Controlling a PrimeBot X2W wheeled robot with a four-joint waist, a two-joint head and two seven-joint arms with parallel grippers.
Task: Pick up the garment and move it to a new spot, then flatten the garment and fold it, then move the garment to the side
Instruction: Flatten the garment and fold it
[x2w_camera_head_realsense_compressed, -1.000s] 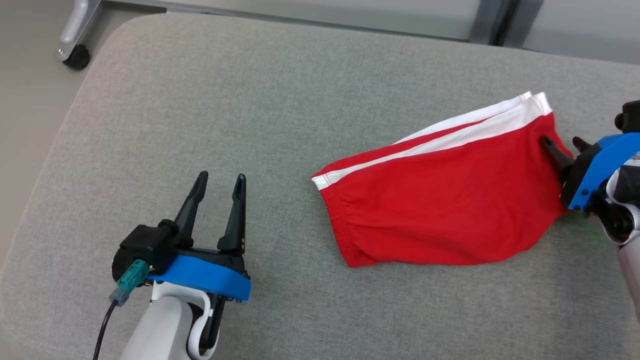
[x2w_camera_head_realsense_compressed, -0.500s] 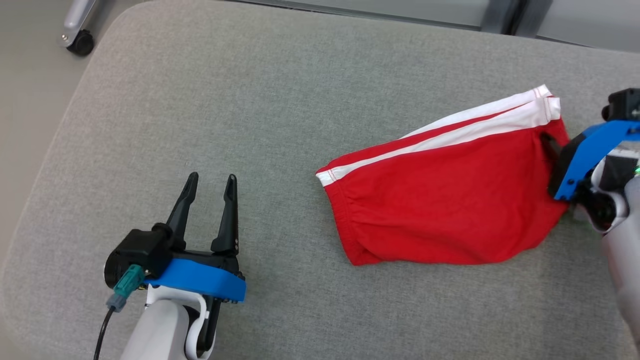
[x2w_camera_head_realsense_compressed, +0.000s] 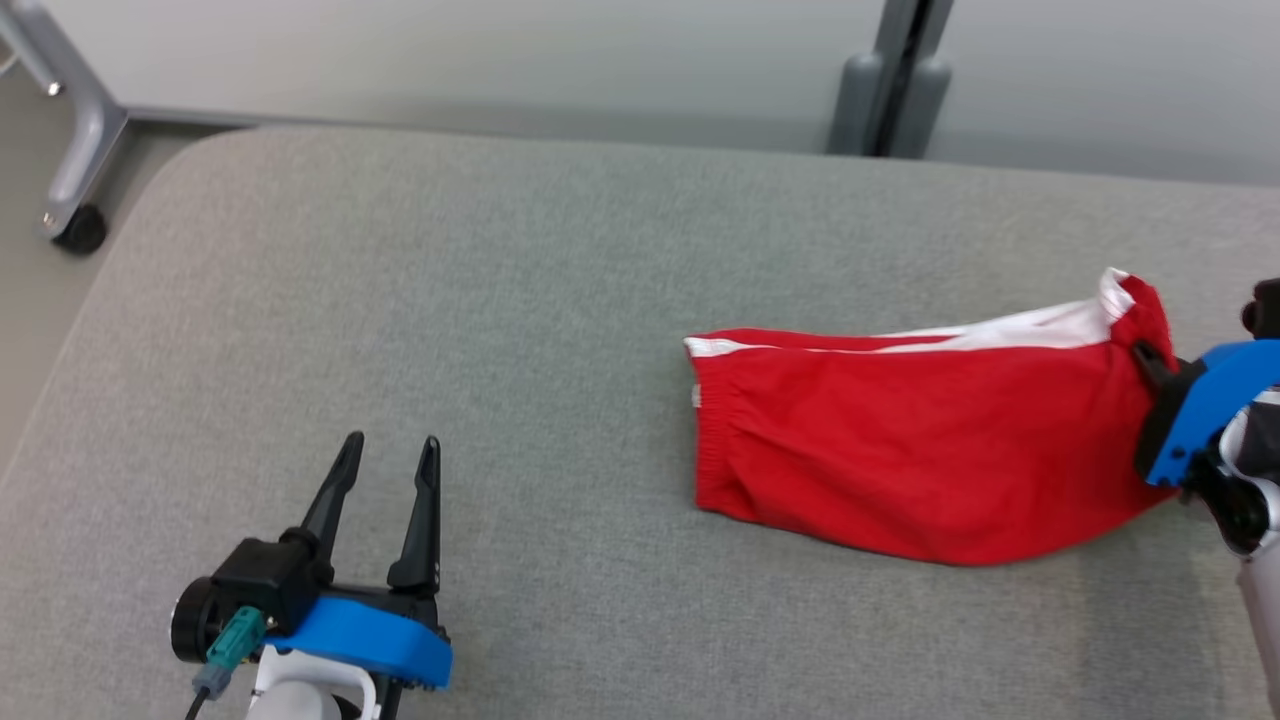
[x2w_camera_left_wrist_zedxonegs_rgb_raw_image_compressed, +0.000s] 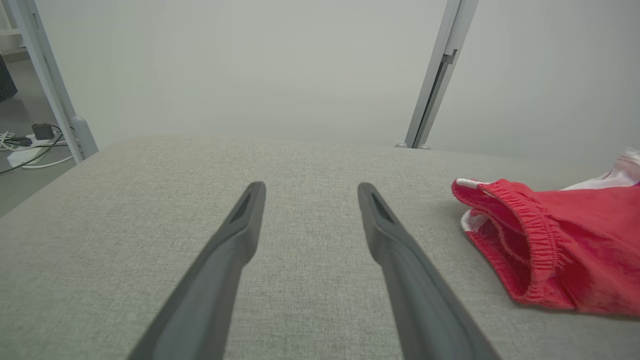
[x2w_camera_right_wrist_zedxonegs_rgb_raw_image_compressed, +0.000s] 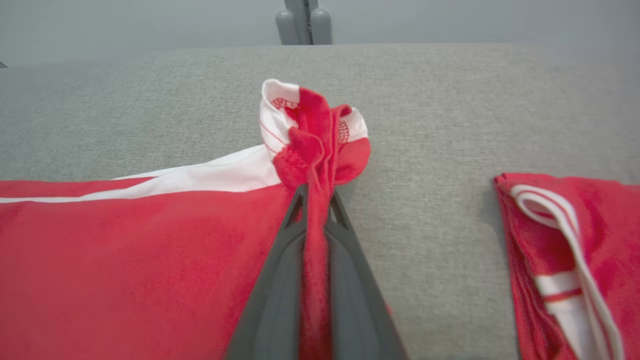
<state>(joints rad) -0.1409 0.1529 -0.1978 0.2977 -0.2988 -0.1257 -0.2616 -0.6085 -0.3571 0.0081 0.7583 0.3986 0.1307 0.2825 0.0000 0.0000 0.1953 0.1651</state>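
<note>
The garment (x2w_camera_head_realsense_compressed: 920, 450) is a pair of red shorts with a white side stripe, lying on the grey padded surface (x2w_camera_head_realsense_compressed: 520, 300) right of centre. My right gripper (x2w_camera_head_realsense_compressed: 1146, 356) is shut on its right edge. In the right wrist view the fingers (x2w_camera_right_wrist_zedxonegs_rgb_raw_image_compressed: 280, 280) pinch a bunched fold of the garment (x2w_camera_right_wrist_zedxonegs_rgb_raw_image_compressed: 125, 260) between them, at my right gripper (x2w_camera_right_wrist_zedxonegs_rgb_raw_image_compressed: 315, 192). My left gripper (x2w_camera_head_realsense_compressed: 390, 445) stands open at the lower left, well clear of the cloth. In the left wrist view my left gripper (x2w_camera_left_wrist_zedxonegs_rgb_raw_image_compressed: 311, 189) holds nothing, and the garment's (x2w_camera_left_wrist_zedxonegs_rgb_raw_image_compressed: 575, 240) elastic waistband lies to its right.
In the right wrist view another red-and-white piece of cloth (x2w_camera_right_wrist_zedxonegs_rgb_raw_image_compressed: 550, 260) lies to the right; I cannot tell if it is the same garment. A grey post (x2w_camera_head_realsense_compressed: 885, 100) stands behind the surface. A frame leg with a caster (x2w_camera_head_realsense_compressed: 78, 228) is off its left edge.
My right gripper has shut on the garment's right edge, which is now bunched up and raised. The head camera has tilted, shifting the whole picture. The left gripper stays open.
</note>
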